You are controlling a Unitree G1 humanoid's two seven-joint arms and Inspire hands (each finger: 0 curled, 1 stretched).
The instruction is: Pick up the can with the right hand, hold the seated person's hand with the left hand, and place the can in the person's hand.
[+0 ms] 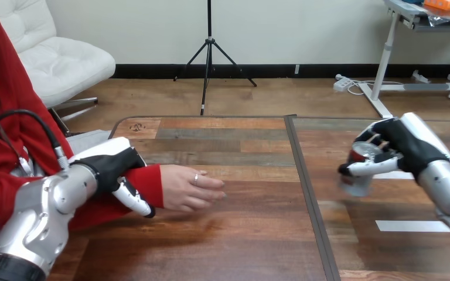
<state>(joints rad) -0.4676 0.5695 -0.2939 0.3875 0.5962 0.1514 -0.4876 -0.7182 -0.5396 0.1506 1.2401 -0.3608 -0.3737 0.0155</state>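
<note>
My right hand (407, 146) is at the right of the table, its fingers and thumb curled round a silver can (360, 170) with a red top, held just above the wood. The person's hand (190, 187) is held just above the table left of centre, palm down, reaching out of a red sleeve. My left hand (114, 164) lies over the person's wrist at the sleeve's cuff, with a finger (133, 199) curled down the near side of the wrist. The can is well to the right of the person's hand.
A dark seam (306, 193) runs front to back between the two wooden table halves. White tape strips (413, 225) lie on the right half near my right arm. The person's red-sleeved arm takes up the table's left edge.
</note>
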